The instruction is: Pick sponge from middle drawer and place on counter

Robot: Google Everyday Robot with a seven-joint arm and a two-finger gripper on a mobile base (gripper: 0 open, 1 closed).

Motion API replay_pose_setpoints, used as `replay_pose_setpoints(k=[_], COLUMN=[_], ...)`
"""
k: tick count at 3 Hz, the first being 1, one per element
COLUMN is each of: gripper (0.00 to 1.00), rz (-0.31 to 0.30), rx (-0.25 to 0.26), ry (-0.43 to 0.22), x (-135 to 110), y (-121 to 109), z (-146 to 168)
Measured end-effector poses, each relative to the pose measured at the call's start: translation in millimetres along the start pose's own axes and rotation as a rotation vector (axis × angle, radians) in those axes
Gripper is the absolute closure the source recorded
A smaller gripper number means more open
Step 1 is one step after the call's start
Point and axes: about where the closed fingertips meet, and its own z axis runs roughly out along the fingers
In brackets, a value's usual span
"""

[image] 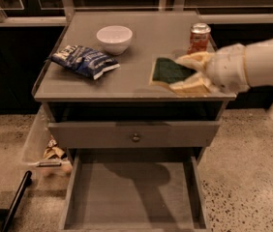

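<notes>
– Over the right front part of the broad matte grey cabinet-top table (pixel 146 33), the pale two-fingered tool (pixel 185 73) is gripping the small rectangular sponge with the dark green scouring face (pixel 167 70), its fingers closed on opposite sides of it.

– Is the sponge resting on the table yet?

– Not yet. It is sitting low over the surface, close to the pale front edge. The wide shallow grey middle drawer (pixel 131 192) is standing pulled out underneath.

– So what is worrying you?

– Two things. If the tool is letting go while part of the sponge is overhanging that edge, the light foam may be tipping off and dropping back into the drawer or onto the floor. And the red soda can (pixel 199 36) is standing just behind the tool, so a careless swing of the arm while pulling away could be knocking it over.

– And the rest?

– The round white bowl (pixel 114 37) and the crumpled blue-and-white snack bag (pixel 84 61) are lying well apart from the tool, to the other side.
</notes>
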Motion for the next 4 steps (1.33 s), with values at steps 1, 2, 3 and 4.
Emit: replay_pose_setpoints(k=[1,2,3,4], gripper=[1.0,1.0,1.0,1.0], rz=[-0.012,-0.012,-0.055,-0.082], rx=[0.016,0.018,0.003,-0.038], ry=[-0.033,-0.032,-0.051,-0.08], x=[-29,-28,-39,-50], y=[-20,-19,-38,-69], z=[1,0,16,50])
